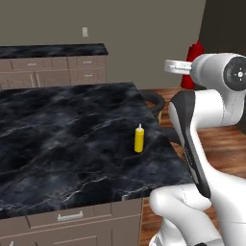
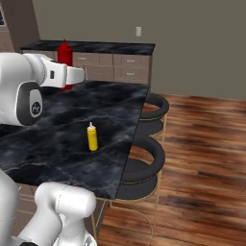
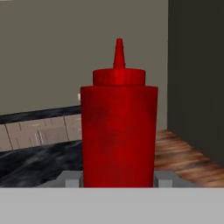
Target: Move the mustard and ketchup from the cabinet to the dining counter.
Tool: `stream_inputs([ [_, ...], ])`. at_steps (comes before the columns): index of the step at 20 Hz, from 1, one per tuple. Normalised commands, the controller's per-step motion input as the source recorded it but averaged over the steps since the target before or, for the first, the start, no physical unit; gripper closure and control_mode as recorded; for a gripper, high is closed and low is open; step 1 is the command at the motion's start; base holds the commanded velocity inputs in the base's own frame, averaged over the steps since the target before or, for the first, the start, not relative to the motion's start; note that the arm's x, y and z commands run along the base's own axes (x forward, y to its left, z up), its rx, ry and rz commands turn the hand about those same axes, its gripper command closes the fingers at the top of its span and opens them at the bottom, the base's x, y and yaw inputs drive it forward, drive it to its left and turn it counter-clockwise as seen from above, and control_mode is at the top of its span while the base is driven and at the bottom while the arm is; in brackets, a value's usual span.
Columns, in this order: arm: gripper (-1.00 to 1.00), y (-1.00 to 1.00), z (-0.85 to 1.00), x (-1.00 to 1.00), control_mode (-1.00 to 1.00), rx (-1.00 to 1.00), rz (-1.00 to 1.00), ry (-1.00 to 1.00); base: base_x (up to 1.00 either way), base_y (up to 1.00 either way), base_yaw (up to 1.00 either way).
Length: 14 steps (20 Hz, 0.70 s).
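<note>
Mustard (image 1: 139, 140): upright on the dining counter (image 1: 57, 134), near its right edge, well inside the rim; this half of the task looks done.
Ketchup (image 3: 119, 131): upright between the gripper (image 3: 119, 178) fingers, carried in the air; in the right base view it rides at the end of the arm, up in front of the far part of the slab; in the left base view it sits partly behind the arm's upper joint.
Jaws: closed on the ketchup, one grey finger against each side of its lower body, nozzle pointing up.
Step in hand: carrying the second bottle to the counter; judged as transport, not yet placement.
Next move: drive the base closer to the counter with the bottle held up, then lower it onto bare marble beside the mustard but apart from it, keep it level, then open the jaws only once the base is seated.
Risk: a release from height would likely tip a tall narrow bottle.
Stools (image 2: 149, 144): tucked at the counter's right edge, clear of the arm's path.
</note>
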Motion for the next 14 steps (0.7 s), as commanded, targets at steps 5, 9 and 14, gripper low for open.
stream_inputs([
  [5,1.0,0.0,0.0,0.0,1.0,0.0,0.0,0.0,0.28,-0.25,0.15],
  [9,1.0,0.0,0.0,0.0,1.0,0.0,0.0,0.0,0.0,0.0,0.0],
  [14,1.0,0.0,0.0,0.0,1.0,0.0,0.0,0.0,0.0,0.0,0.0],
])
